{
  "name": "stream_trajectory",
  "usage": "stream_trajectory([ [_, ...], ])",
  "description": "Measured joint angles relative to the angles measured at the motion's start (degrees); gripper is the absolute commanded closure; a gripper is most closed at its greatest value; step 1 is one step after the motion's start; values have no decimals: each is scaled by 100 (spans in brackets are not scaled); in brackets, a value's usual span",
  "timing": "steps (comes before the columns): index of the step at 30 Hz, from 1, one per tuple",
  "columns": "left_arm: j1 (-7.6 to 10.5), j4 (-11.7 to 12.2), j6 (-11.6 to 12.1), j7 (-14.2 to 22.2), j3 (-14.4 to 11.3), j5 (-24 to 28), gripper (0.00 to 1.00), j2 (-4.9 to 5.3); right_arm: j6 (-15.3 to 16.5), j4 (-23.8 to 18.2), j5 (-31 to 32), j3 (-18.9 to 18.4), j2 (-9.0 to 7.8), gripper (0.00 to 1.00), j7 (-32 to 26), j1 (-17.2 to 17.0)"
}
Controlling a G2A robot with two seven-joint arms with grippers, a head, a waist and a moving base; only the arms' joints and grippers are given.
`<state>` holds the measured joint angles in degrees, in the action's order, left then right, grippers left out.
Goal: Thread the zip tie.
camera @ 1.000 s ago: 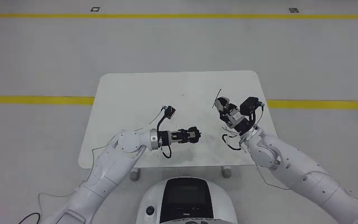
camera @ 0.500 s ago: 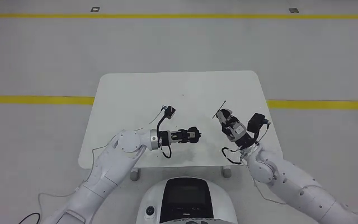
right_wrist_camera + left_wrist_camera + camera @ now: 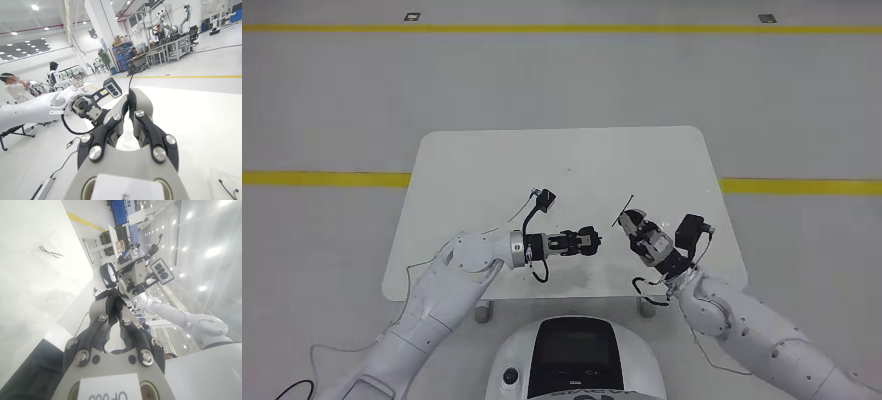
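- The left gripper [image 3: 588, 240] hangs over the near middle of the white table [image 3: 542, 160], its fingers pressed together.
- Near it, the right gripper [image 3: 128, 102] is clenched on a thin black zip tie [image 3: 130, 83], whose end sticks out past the fingertips.

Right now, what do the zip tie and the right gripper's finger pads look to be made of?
The zip tie is probably black plastic with a matte finish: it is a thin strip standing up from the right gripper with a slight bend, so it is flexible yet holds itself up. The finger pads are likely black rubber, matte, with a ribbed face.
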<state>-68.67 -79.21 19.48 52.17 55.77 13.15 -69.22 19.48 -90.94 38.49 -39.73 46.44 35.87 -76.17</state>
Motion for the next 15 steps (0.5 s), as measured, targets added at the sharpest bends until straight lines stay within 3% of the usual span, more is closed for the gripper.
stream_trajectory([
  [6, 0, 0, 0, 0, 0, 0, 100, 0, -11, -123, -40, -26, 29, 100, 37, -64],
  [15, 0, 0, 0, 0, 0, 0, 100, 0, -234, -179, 635, -105, 165, 100, 334, -365],
])
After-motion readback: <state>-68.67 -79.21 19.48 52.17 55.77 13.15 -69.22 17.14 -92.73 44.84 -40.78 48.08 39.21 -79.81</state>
